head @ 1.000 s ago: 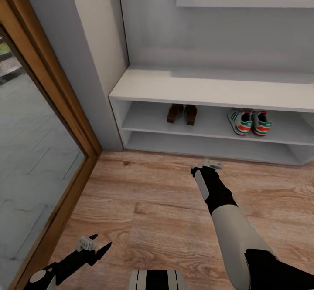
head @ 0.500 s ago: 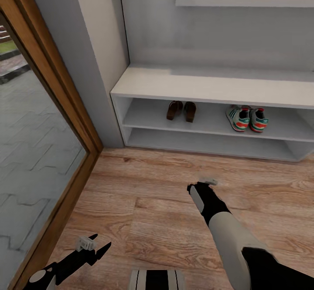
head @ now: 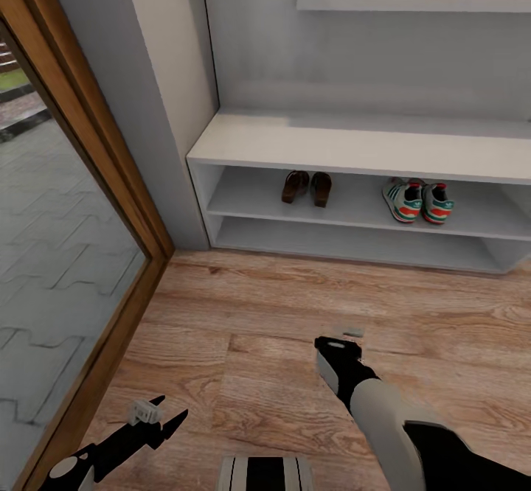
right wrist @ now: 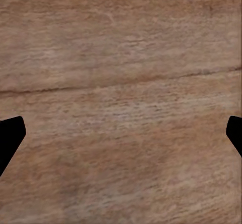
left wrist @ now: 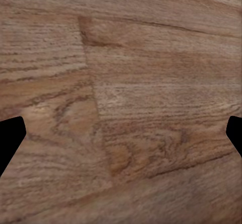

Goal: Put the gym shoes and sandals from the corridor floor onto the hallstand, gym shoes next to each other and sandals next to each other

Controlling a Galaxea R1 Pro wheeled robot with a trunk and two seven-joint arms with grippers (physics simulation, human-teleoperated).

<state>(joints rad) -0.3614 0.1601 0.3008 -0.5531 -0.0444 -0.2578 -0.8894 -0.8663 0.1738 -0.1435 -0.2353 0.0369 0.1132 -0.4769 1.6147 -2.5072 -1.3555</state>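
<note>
Gym shoes and sandals, status entry: both pairs are off the floor and on the rack, my grippers empty.

Right gripper (head: 352,335): I read it as spread wide with nothing between the fingers; in the right wrist view the two dark fingertips (right wrist: 11,138) sit at opposite edges with only bare planks between. Since a second ago it has drawn back from the rack's foot toward my trunk, the white-and-black forearm folding in with it.

Left gripper (head: 158,419): jaws apart, nothing held, low by my left side over the floor, in the same place as a second ago.

Light brown wood-grain plank corridor floor (head: 243,314): lies under both grippers.

Pale grey-white built-in hallstand (head: 346,148): wide bench top, two low open shelves below. It sits slightly higher in the head view than a second ago; the camera shifted, not the unit.

Brown leather open sandals (head: 306,187): upper low shelf, left part, side by side.

Cream-white gym shoes with teal stripes and red-orange heel patches (head: 417,201): same shelf, right part, side by side, well apart from the sandals. Neither pair has moved.

Wooden-framed glass door (head: 81,203): at my left.
</note>
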